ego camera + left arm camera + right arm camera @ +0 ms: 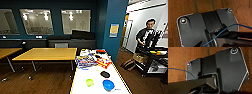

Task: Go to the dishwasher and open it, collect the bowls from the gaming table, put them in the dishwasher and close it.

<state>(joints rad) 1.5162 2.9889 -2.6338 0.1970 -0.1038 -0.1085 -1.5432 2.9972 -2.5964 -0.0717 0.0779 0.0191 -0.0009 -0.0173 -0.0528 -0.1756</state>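
Observation:
The gaming table (pixel 97 83), long and narrow with a white top and a yellowish edge, runs away from me in the lower middle of the head view. On its near end stand the two bowls: a small lime green one (pixel 89 82) and, to its right, a slightly larger bright blue one (pixel 108 85). They are upright and a little apart. The dishwasher is out of view. Both wrist views look down on my own dark plate over brown wooden floor.
A black oval thing (pixel 105 74) lies behind the bowls, with colourful packets (pixel 86 61) and a red box (pixel 103 63) farther back. A light wooden table (pixel 47 53) stands left. Right of a teal pillar (pixel 112 27), a person (pixel 147 33) stands at a black cart (pixel 152 60), with a bag (pixel 128 64) on the floor.

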